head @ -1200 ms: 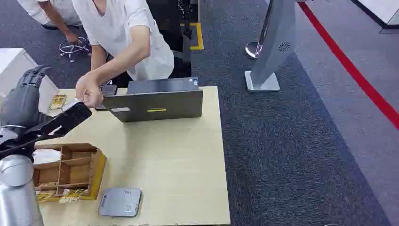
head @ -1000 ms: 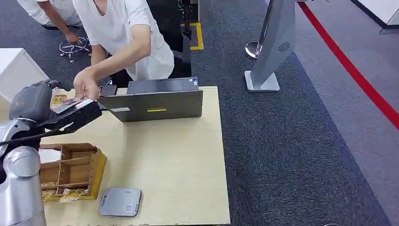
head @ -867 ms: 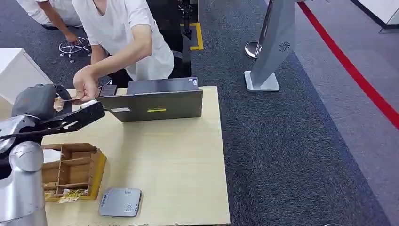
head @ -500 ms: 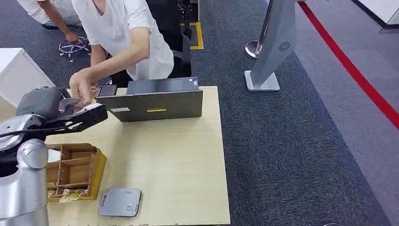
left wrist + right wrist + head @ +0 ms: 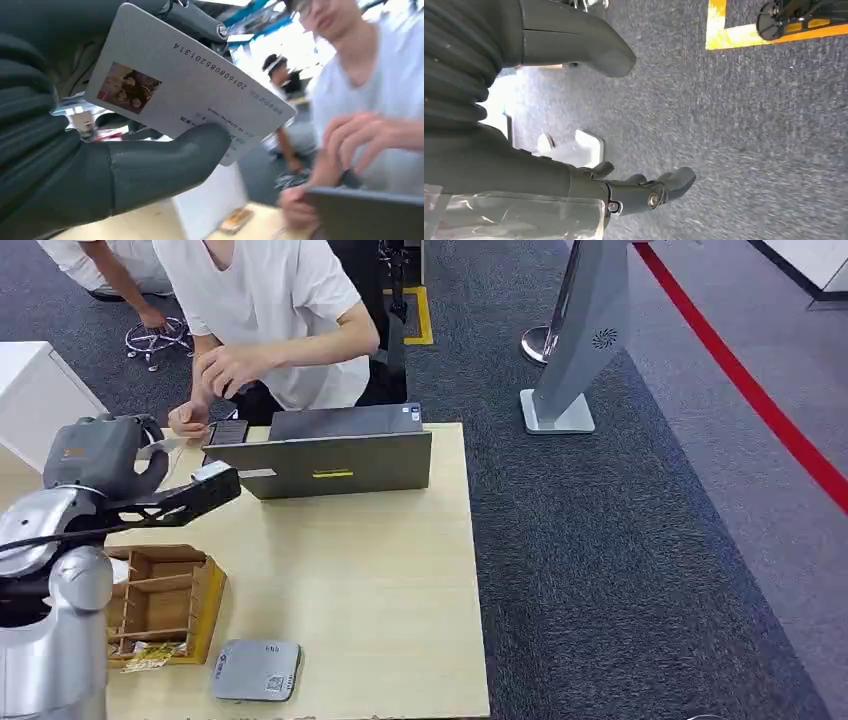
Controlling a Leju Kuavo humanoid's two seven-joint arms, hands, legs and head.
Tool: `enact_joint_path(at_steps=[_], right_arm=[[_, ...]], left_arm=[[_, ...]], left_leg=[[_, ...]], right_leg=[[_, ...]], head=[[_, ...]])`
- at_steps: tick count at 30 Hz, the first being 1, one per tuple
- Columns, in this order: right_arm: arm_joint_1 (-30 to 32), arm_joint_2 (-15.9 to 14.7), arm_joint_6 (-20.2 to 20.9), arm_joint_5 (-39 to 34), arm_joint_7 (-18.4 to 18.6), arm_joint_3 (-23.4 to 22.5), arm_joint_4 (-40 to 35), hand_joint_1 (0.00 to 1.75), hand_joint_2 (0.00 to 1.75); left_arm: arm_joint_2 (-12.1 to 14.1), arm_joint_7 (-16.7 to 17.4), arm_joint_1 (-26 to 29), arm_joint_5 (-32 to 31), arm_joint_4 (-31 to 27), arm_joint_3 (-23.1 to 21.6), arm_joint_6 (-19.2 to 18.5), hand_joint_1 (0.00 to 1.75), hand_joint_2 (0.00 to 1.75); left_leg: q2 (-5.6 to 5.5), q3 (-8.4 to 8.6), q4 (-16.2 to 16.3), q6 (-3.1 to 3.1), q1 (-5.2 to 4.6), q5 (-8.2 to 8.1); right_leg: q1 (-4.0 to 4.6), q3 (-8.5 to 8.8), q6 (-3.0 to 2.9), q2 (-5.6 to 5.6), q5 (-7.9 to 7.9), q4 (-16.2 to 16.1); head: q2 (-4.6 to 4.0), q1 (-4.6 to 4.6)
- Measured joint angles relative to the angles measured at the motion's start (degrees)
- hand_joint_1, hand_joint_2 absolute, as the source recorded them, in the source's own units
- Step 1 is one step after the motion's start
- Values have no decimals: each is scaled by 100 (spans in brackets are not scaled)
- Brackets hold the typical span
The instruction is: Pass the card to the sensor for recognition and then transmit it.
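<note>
Left robot hand [image 5: 100, 165] grasps the card [image 5: 185, 85], pinched between its thick grey thumb and the darker fingers [image 5: 200, 22] behind it. The card is pale grey, with a small photo near one corner and a row of digits along one edge. From the head view the same robot hand [image 5: 105, 455] is raised over the far left corner of the worktop [image 5: 350, 590], and the card [image 5: 165, 445] shows as a light sliver at its far side, near a person's hand [image 5: 188, 420] resting by a small dark device at the worktop's edge. The person's other hand [image 5: 228, 368] is lifted in front of the white shirt.

Right robot hand [image 5: 644, 192] hangs over dark carpet with its fingers apart and nothing in them.

On the worktop a grey laptop [image 5: 335, 452] sits at the far edge with its lid toward the robot. A wooden compartment box [image 5: 160, 605] lies at the near left, and just beside it a flat grey sensor pad [image 5: 256, 670] rests near the front edge. Whether the card touches the person's fingers is hard to tell at this size.
</note>
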Motion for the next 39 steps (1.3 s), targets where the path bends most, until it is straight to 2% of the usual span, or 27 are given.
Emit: enact_joint_path(at_steps=[4, 7, 13, 16, 18, 21, 23, 28, 31, 36, 39], right_arm=[[270, 0, -280, -307, 213, 409, -239, 0, 175], [376, 0, -300, -313, 259, 602, -350, 0, 175], [453, 0, -302, -313, 259, 724, -453, 0, 175], [469, 0, -304, -313, 259, 757, -483, 0, 175], [477, 0, -298, -313, 259, 779, -503, 0, 175], [532, 0, -302, -313, 261, 855, -549, 0, 175], [565, 0, -309, -309, 278, 906, -580, 0, 175], [564, 0, -333, -270, 328, 984, -604, 0, 175], [559, 0, -342, -270, 331, 993, -604, 0, 175], [555, 0, -342, -265, 331, 1002, -604, 0, 175], [546, 0, -339, -241, 346, 1013, -602, 0, 175]], left_arm=[[-35, -101, 669, 278, -897, -713, 602, 175, 175], [-11, -40, 1009, 346, -1290, -1107, 733, 175, 175], [41, -40, 1196, 414, -1577, -1279, 779, 175, 175], [61, -44, 1223, 420, -1634, -1321, 782, 175, 175], [72, -184, 1289, 481, -1684, -1349, 836, 175, 175], [105, -378, 1673, 495, -1787, -1500, 1085, 175, 175], [135, -383, 2030, 460, -1789, -1633, 1231, 175, 175], [254, -33, 2588, 145, -1519, -1704, 1461, 175, 175], [282, -9, 2756, 75, -1350, -1701, 1540, 175, 175], [297, 43, 2856, 1, -1225, -1701, 1487, 175, 175], [223, 334, 2997, -330, -1096, -1618, 1374, 175, 175]], left_leg=[[2, -7, 0, 3, -2, -7], [1, -13, 0, 4, -3, -7], [0, -12, -1, 3, 0, -1], [1, -11, -1, -1, 0, 3], [0, -12, -1, 1, 0, 5], [1, -10, -1, 2, -1, 3], [2, -12, -1, 3, -1, -1], [2, -16, -1, 4, -2, -3], [0, -20, -1, 4, -1, -2], [0, -19, -1, 4, -1, -2], [1, -18, -1, 4, -1, -2]], right_leg=[[-2, -6, 3, 2, -3, -3], [-2, -14, 4, 0, -4, -5], [0, -14, 0, -3, 0, -2], [0, -13, 0, -3, 1, -1], [0, -12, 0, -2, 2, 1], [-1, -11, 0, 1, 1, 1], [-1, -15, 0, 1, 0, -1], [-1, -19, 1, 0, -2, -2], [-1, -20, 2, -4, -2, -2], [-1, -16, 1, -4, 0, -2], [-1, -16, 1, -3, 0, -2]], head=[[-2, 0], [0, 2], [0, 2], [0, 2], [-2, 2], [-2, 2], [0, 2], [0, 0], [-2, 0], [0, 2], [0, 2]])
